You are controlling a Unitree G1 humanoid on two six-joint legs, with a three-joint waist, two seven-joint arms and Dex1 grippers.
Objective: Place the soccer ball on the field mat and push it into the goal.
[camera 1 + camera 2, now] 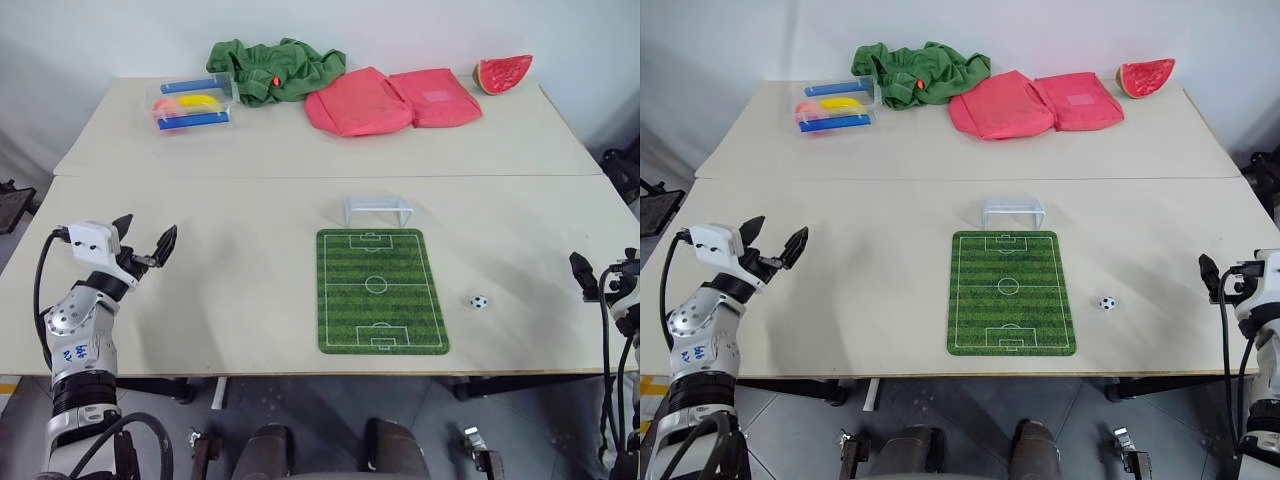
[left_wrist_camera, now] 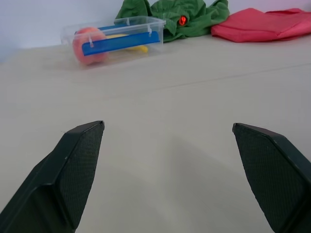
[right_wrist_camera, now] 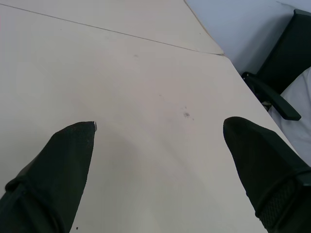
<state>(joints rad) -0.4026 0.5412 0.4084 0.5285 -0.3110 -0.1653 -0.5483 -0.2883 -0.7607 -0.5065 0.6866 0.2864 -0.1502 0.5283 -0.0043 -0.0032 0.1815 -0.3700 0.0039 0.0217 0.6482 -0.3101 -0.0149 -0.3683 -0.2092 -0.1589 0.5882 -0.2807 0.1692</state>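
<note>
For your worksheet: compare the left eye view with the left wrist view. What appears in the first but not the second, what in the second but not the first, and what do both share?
Left eye view alone: the field mat, the goal just beyond its far end, the soccer ball on the table to the mat's right, the watermelon slice, and the right gripper.

Left wrist view alone: a close look at the textured inner faces of the left gripper's fingers, spread wide.

Both: the left gripper, the clear plastic box, the green cloth, the red cloth and the table.
</note>
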